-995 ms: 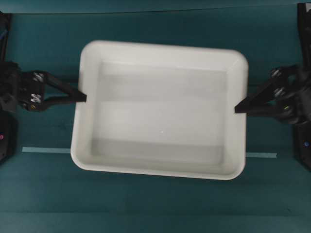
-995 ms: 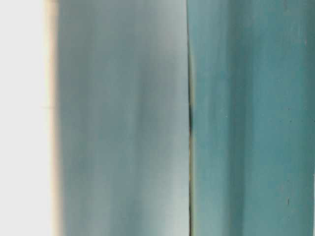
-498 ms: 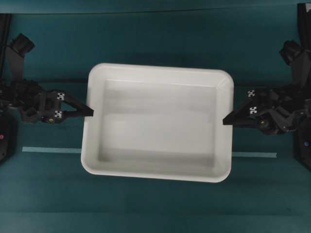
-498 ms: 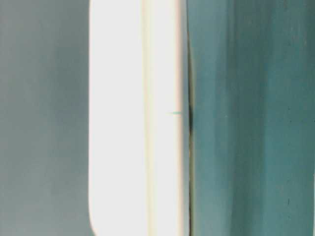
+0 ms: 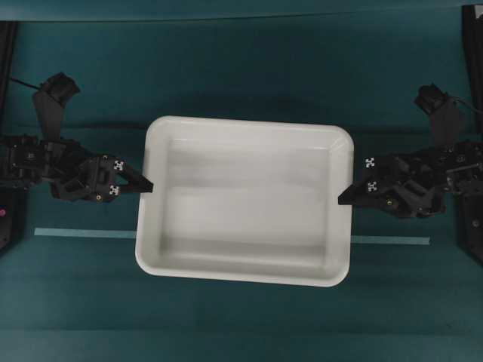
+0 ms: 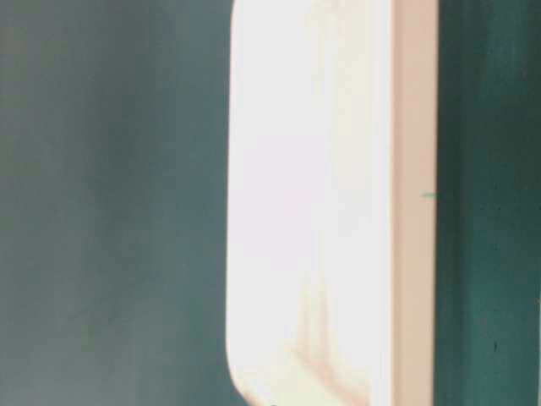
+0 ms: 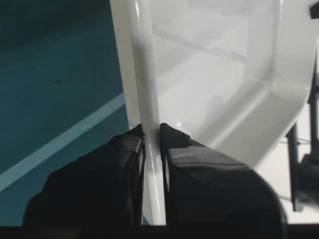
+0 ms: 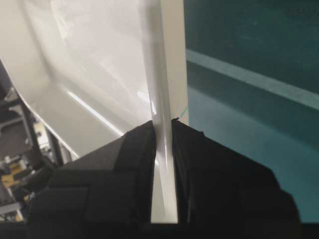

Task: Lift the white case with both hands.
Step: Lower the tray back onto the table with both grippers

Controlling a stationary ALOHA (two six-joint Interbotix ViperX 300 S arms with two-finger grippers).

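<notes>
The white case (image 5: pixel 245 219) is held level above the middle of the teal table, empty. My left gripper (image 5: pixel 148 185) is shut on the rim of its left short side, one finger inside and one outside. In the left wrist view the rim runs between the fingertips of the left gripper (image 7: pixel 151 130), with the case's inside (image 7: pixel 209 84) beyond. My right gripper (image 5: pixel 341 200) is shut on the rim of the right short side. The right wrist view shows that gripper (image 8: pixel 163 122) pinching the rim of the case (image 8: pixel 99 74). The table-level view shows the case (image 6: pixel 321 194) as a blurred white band.
A pale tape strip (image 5: pixel 75 233) runs across the table under the case and comes out at the right (image 5: pixel 392 240). Black arm bases stand at the left edge (image 5: pixel 7 226) and the right edge (image 5: pixel 475 226).
The case looks smaller in the overhead view than a second ago, so it has sunk away from that camera. Both grippers came inward with it, still clamped on the rim.
</notes>
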